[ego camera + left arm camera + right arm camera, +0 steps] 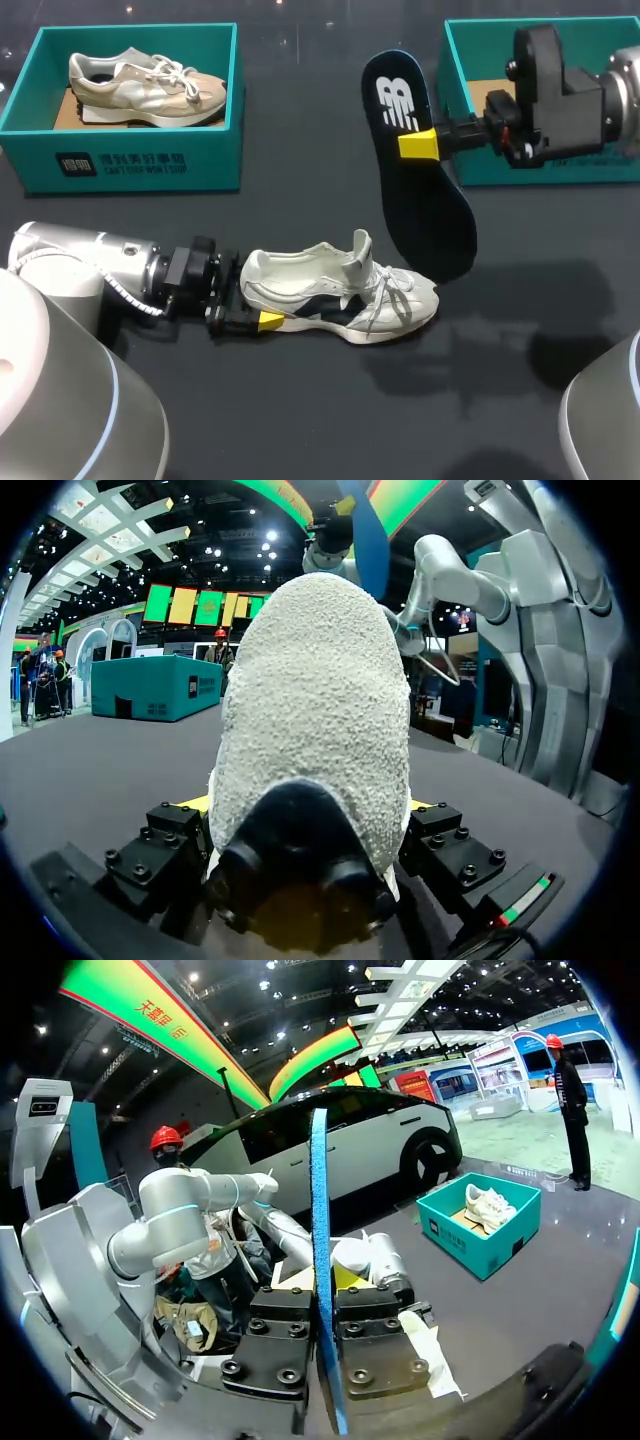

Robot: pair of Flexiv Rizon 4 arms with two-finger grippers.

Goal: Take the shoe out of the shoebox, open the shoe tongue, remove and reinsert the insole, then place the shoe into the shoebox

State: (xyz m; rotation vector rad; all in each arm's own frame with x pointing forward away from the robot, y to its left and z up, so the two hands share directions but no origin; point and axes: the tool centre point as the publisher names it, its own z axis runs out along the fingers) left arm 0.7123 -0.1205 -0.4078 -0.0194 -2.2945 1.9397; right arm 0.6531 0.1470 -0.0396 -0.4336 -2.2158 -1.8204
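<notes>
Shoe (310, 730), apparently gripped by left hand (258, 295); right hand (418, 145) pinches insole (425, 215).

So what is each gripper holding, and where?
Left gripper clamps the white shoe at its heel; right gripper pinches the dark insole by one long edge.
</notes>
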